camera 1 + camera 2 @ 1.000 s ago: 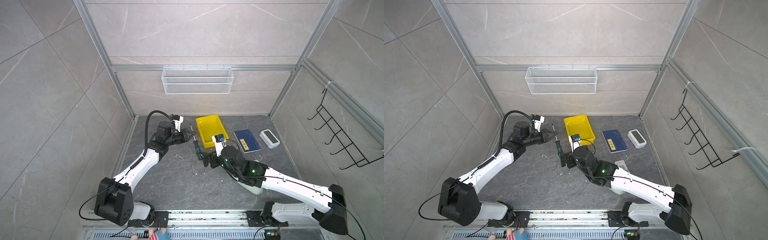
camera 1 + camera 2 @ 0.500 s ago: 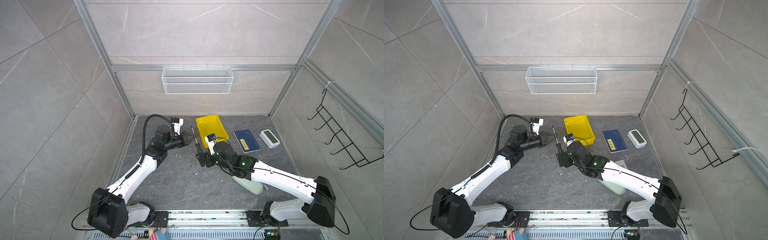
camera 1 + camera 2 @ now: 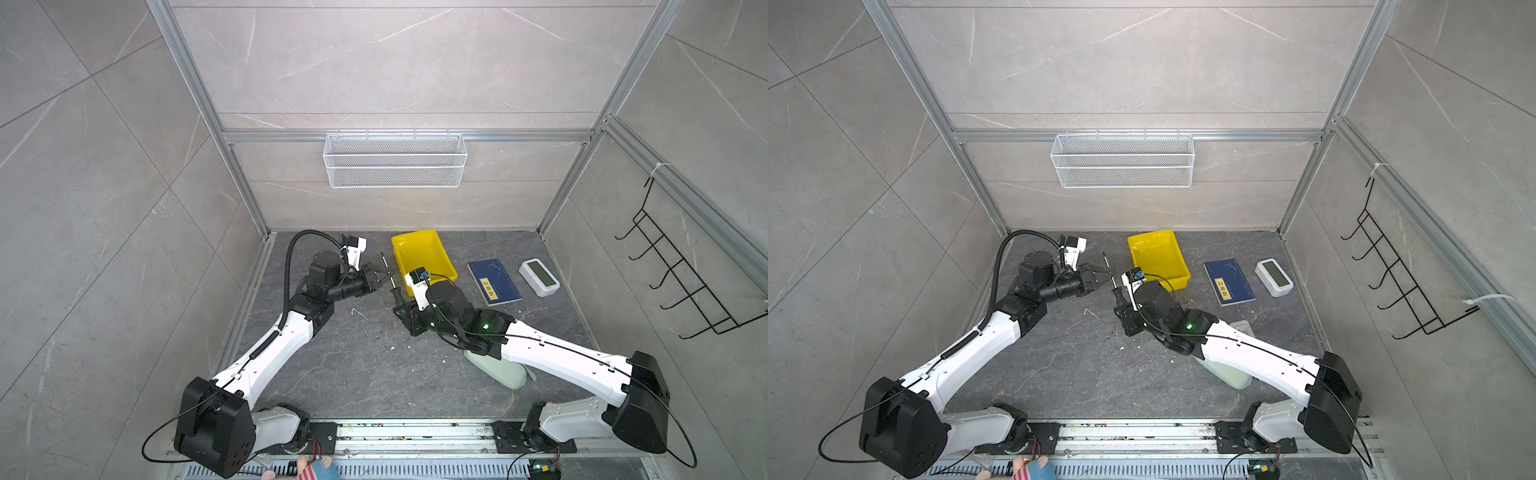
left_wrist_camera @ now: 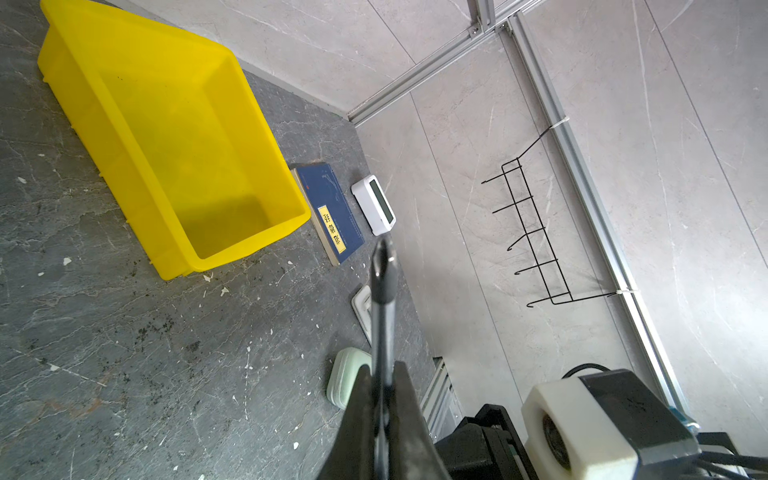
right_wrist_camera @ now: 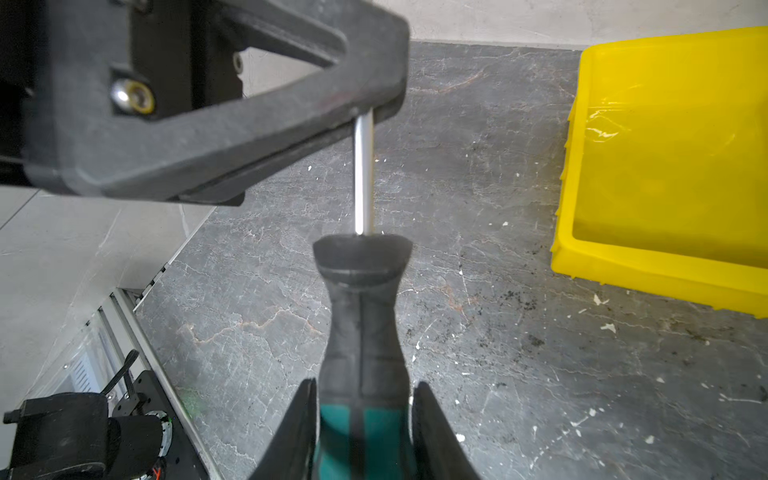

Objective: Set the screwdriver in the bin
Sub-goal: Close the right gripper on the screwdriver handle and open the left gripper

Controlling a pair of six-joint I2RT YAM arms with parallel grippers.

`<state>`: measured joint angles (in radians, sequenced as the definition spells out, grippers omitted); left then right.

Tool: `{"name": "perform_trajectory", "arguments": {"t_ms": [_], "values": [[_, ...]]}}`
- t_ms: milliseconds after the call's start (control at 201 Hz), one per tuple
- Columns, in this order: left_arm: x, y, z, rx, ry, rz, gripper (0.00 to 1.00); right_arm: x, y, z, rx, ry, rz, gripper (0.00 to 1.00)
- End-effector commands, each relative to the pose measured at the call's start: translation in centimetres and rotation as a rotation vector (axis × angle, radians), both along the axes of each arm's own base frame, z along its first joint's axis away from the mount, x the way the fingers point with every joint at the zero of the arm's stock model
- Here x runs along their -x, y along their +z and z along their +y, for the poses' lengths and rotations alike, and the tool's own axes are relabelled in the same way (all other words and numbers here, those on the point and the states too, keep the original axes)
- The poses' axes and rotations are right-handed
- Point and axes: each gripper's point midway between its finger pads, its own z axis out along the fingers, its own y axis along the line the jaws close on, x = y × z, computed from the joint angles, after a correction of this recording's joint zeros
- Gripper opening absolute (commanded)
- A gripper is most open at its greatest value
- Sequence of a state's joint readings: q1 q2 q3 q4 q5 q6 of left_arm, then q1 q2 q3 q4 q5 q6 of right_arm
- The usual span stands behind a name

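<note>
Two grippers are closed on the screwdriver [image 5: 361, 316]: its thin shaft is pinched by the left gripper [image 4: 382, 370], its handle is clamped by the right gripper [image 5: 363, 386]. The bin [image 3: 422, 253] is seen just beside the right gripper, not touched.

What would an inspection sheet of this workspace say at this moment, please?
Surface: dark stone table, dotted with white crumbs.
Job's things: screwdriver held above the table by both grippers, left of the bin; the bin is empty.
Clutter: blue book and white display unit right of the bin; pale green object under the right arm.
Grippers: left gripper shut on the shaft; right gripper shut on the handle.
Cables: black hose arcs over the left arm, clear of the screwdriver.
Surroundings: mesh basket on the back wall, nothing seen inside; hook rack on the right wall, bare.
</note>
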<state>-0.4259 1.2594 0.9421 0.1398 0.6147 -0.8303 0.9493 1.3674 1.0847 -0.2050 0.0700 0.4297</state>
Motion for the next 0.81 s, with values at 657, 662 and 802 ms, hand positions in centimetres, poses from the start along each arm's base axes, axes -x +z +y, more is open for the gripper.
{"name": "perform_trajectory", "arguments": {"t_ms": [657,662,802], "values": [[-0.5,3.2,0.3,-0.009,0.036,-0.055,0.80,-0.6,3.3,1.4,-0.507,0.133,0.164,0.00],[-0.5,3.2,0.4,-0.011,0.039,-0.057,0.81,-0.6,3.3,1.4,-0.507,0.133,0.164,0.00],[-0.4,2.6,1.3,-0.070,0.076,-0.080,0.96,-1.5,3.0,0.4,-0.480,0.086,0.147,0.00]]}}
